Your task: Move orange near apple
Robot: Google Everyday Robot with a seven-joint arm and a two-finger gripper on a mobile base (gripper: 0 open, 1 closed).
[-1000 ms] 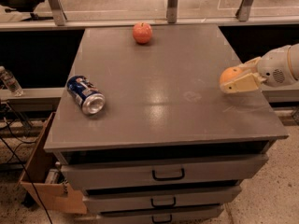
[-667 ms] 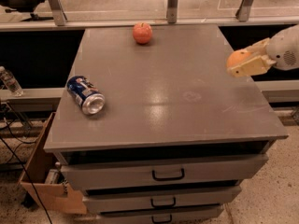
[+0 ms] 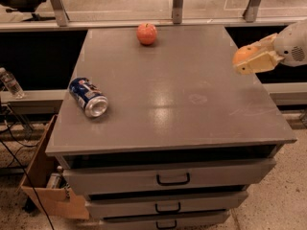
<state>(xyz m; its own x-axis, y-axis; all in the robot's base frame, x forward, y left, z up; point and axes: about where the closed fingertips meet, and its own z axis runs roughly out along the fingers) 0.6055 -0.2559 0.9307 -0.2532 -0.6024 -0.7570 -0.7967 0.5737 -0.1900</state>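
**Grey tabletop (image 3: pixel 192 109), viewed from its front edge; directions are read from its centre.** The pincer (image 3: pixel 243 63), closed around the orange (image 3: pixel 245 52), hangs at 2 o'clock above the right edge. The apple (image 3: pixel 147 33) sits at 12 o'clock, near the rear edge. The surface between apple and pincer is open, with nothing standing in it. A blue can (image 3: pixel 88 97) lies on its side at 9 o'clock near the left edge, well apart from both. The centre and the 3-to-6 o'clock sector are bare. Upright posts (image 3: pixel 178 3) stand behind the rear edge, beyond the apple.

Orange (image 3: pixel 245 52) in hand (image 3: pixel 244 61), table's (image 3: pixel 192 104) right edge
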